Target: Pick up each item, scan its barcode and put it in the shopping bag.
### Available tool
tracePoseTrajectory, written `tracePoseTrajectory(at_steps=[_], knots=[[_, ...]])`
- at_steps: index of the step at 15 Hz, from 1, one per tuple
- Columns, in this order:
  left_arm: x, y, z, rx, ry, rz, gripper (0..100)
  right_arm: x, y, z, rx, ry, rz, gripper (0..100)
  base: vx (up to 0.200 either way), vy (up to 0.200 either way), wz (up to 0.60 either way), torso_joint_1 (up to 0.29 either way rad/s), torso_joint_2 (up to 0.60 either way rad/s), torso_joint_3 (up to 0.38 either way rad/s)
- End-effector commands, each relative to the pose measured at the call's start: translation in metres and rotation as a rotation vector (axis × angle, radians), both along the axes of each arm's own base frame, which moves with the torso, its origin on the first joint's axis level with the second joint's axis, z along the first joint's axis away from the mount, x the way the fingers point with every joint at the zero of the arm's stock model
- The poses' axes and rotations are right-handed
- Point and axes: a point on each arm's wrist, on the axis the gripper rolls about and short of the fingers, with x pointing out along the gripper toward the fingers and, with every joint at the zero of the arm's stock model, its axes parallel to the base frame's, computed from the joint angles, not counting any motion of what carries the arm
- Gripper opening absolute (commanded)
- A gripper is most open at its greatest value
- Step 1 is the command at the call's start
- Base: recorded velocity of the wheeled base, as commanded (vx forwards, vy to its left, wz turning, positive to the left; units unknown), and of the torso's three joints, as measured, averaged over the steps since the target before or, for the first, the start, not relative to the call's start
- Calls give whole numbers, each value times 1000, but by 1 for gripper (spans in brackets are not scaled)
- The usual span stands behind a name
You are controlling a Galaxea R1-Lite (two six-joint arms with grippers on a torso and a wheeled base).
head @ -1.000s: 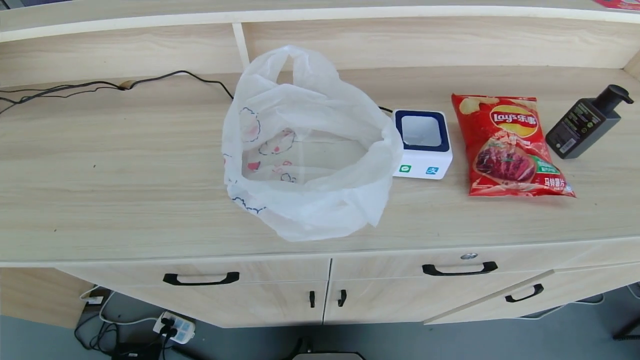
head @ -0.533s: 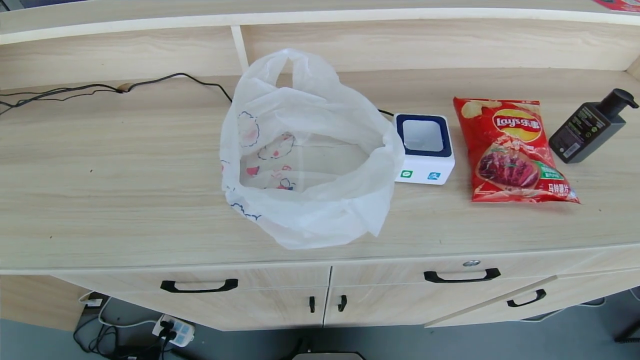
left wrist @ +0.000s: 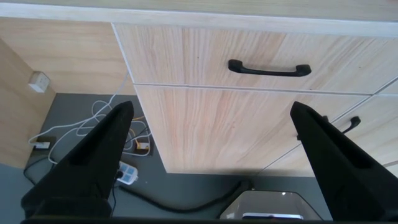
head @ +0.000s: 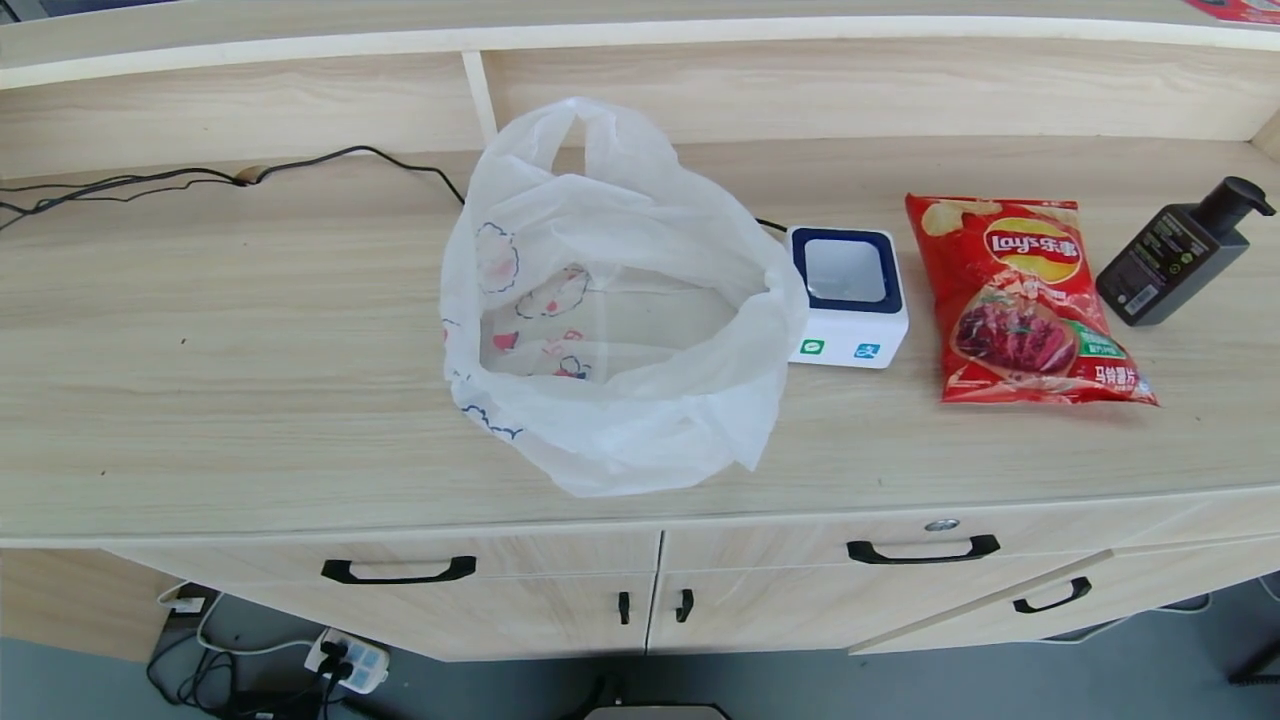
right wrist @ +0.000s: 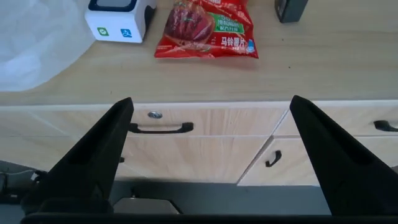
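Shopping bag (head: 610, 300), white and translucent with small printed figures, stands with its mouth wide open near the middle of a pale wooden counter (head: 250, 330); one handle loop rises at its far side. To the robot's right of it, in order: a white scanner (head: 848, 295) with a dark-framed window facing up, its near corner touching the bag's rim; a red packet of crisps (head: 1025, 300) lying flat, face up, just beside the scanner; and a dark pump bottle (head: 1175, 255) standing upright near the packet's far corner, apart from it. A black cable (head: 330, 158) runs along the counter's back edge on the left. Left gripper (left wrist: 211, 109) hangs just above counter level facing the cabinet front, near a black drawer handle (left wrist: 268, 68), its fingers spread wide and holding nothing. Right gripper (right wrist: 211, 102) is higher up before the drawers, jaws spread wide and empty, with the scanner and packet on the counter beyond it.
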Motion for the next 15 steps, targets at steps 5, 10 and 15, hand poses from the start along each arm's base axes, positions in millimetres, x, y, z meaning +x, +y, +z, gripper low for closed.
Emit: tracePoseTrajectory(at_steps=[5,10,15], knots=[[0,0,0,1,1,0,100,128,12,49,-65,117,83,100,0,0,0,0,0,0],[0,0,0,1,1,0,100,180,28,69,-69,120,104,100,0,0,0,0,0,0],[0,0,0,1,1,0,100,210,39,63,-51,98,84,100,0,0,0,0,0,0]])
